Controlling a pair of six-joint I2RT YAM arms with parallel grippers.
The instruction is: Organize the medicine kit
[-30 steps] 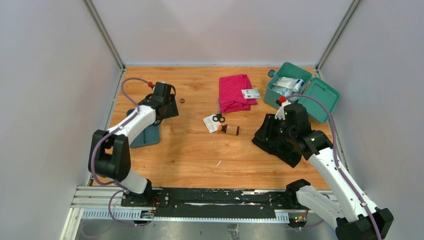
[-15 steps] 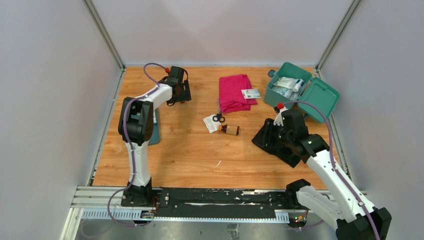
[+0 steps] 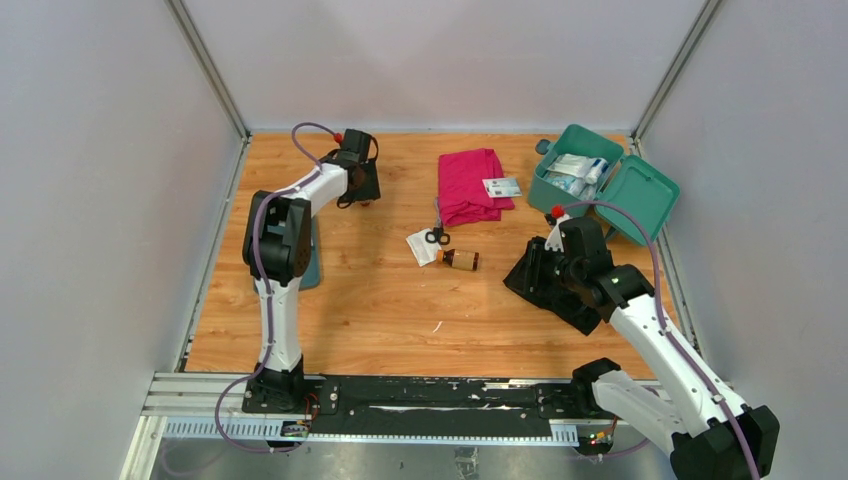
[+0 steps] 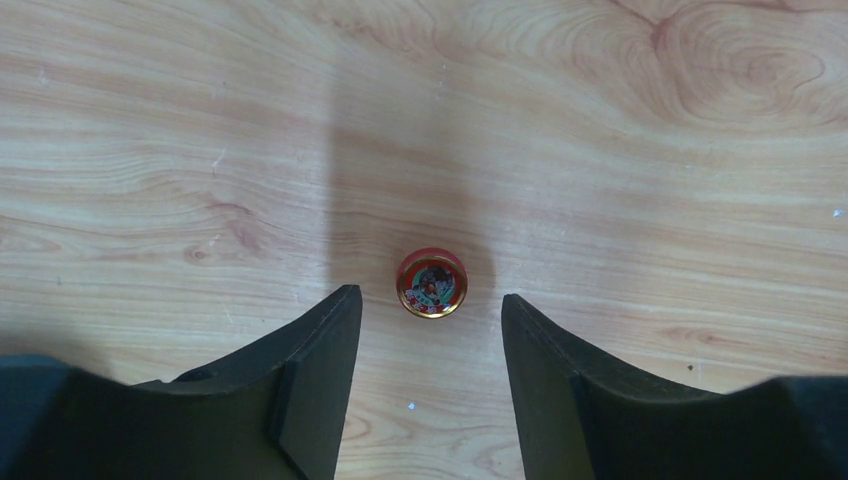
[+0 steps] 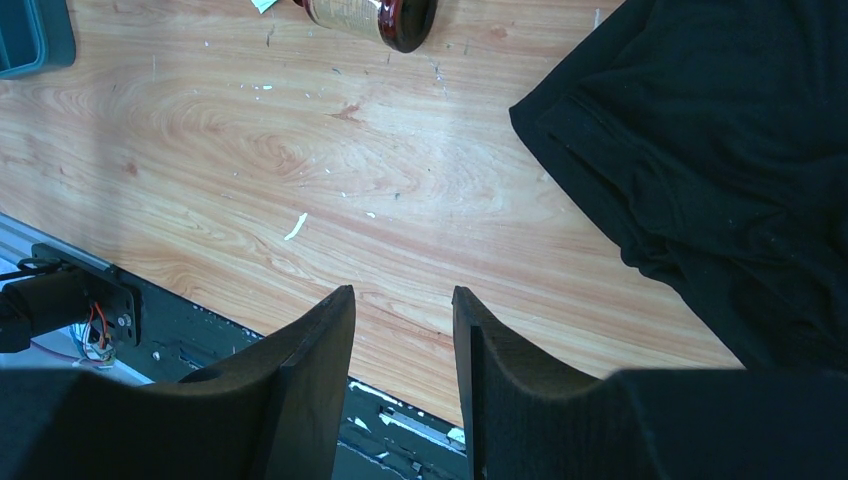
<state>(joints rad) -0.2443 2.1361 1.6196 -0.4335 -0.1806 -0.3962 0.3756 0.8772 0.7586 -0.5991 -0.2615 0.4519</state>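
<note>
The medicine kit [image 3: 566, 178] is a teal-green box at the far right, its lid [image 3: 640, 197] thrown open and white packets inside. A small round red tin [image 4: 431, 284] lies on the wood just beyond my left gripper's [image 4: 430, 296] tips, in line with the gap between them. That gripper [image 3: 360, 192] is open, at the far left of the table, pointing down. My right gripper [image 5: 402, 292] is open with nothing between its fingers. It hangs over bare wood at the edge of the black cloth [image 3: 560, 292], in front of the kit.
A pink cloth [image 3: 468, 185] with a small card [image 3: 501, 187] lies far centre. Scissors [image 3: 437, 236], a white packet [image 3: 421, 248] and a brown bottle [image 3: 461, 260] lie mid-table. A dark-teal tray [image 3: 305, 268] sits partly behind the left arm. Walls close three sides.
My left arm has swung from over the dark-teal tray to the far side, above the small tin, and its jaws have narrowed. The right arm has shifted only slightly.
</note>
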